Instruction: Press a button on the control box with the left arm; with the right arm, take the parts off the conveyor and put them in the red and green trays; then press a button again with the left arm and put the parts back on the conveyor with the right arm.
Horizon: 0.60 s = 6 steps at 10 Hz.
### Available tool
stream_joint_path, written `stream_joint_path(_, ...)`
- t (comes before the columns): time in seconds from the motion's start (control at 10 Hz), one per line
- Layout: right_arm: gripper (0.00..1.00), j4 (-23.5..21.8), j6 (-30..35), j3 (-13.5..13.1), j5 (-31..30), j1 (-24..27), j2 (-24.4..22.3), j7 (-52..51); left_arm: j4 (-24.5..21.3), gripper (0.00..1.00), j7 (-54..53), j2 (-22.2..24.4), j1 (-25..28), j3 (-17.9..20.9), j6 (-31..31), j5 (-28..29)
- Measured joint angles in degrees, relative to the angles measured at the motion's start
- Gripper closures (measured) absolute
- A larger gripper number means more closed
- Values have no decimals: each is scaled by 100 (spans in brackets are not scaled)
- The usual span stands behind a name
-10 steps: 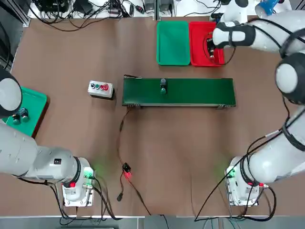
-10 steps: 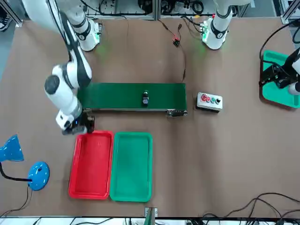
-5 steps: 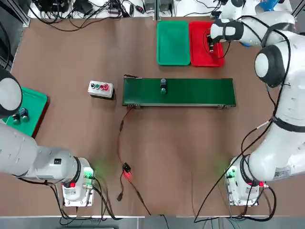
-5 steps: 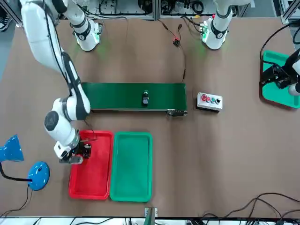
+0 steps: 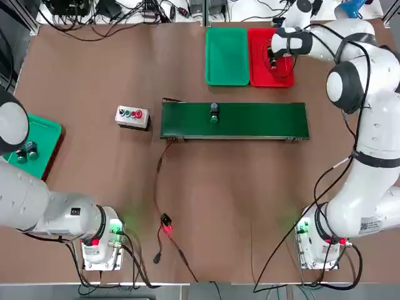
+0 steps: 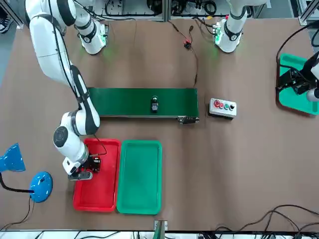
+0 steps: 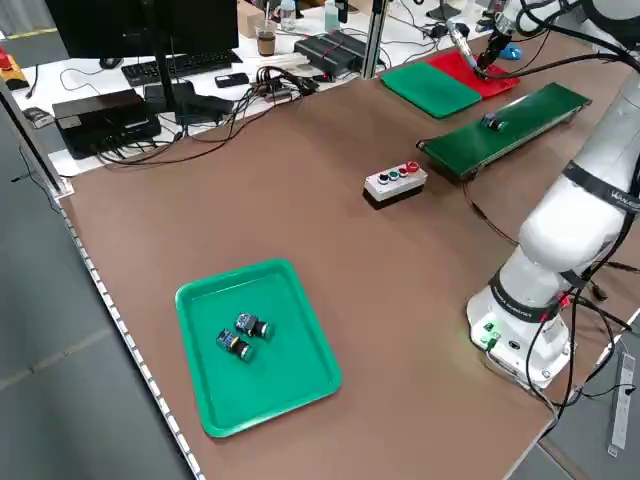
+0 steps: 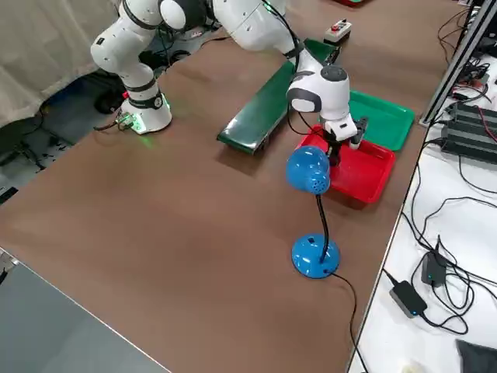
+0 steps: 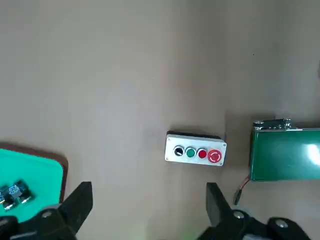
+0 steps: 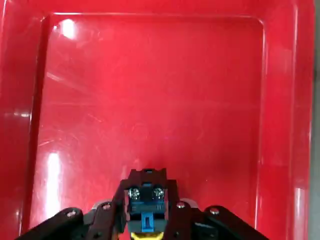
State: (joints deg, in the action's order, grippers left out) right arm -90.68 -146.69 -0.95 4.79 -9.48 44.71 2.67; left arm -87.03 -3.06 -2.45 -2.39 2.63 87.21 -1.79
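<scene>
My right gripper [image 5: 273,59] hangs low over the red tray [image 5: 262,78], shut on a dark part [image 10: 145,199] with a blue insert; the tray's red floor [image 10: 150,100] fills the right wrist view. The green tray [image 5: 227,56] lies beside it with nothing in it. One small part [image 5: 214,112] sits on the green conveyor [image 5: 262,120]. The control box [image 5: 132,115] with its coloured buttons stands off the conveyor's left end. My left gripper [image 9: 148,195] is open, held high at the table's far left, well short of the box [image 9: 195,149].
A second green tray [image 7: 300,350] at the left edge holds two small parts [image 7: 240,335]. A blue desk lamp [image 6: 40,184] stands just beyond the red tray. A cable with a red clip [image 5: 165,225] runs from the conveyor toward the bases.
My right gripper carried the part from the conveyor-side edge of the red tray out over the tray and lower. The left arm has not moved.
</scene>
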Motion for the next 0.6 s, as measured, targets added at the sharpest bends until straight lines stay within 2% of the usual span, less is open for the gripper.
stream_joint_path(0.1, 52, 46, -2, 0, 0, -6, 20, -1, 0, 0, 0, 0, 0, 0, 0, 0)
stream_joint_path(0.4, 5, 289, 72, 17, 0, -27, 24, -2, 0, 0, -2, 0, -5, -7, 0, 0)
stream_joint_path(0.5, 1, 416, 261, 50, 0, -89, -5, -14, 2, 0, -2, 0, -6, -10, 0, 0)
stream_joint_path(0.6, 1, 508, 582, 79, 11, -251, -127, -12, 5, 0, -2, 1, -6, -11, 0, 0)
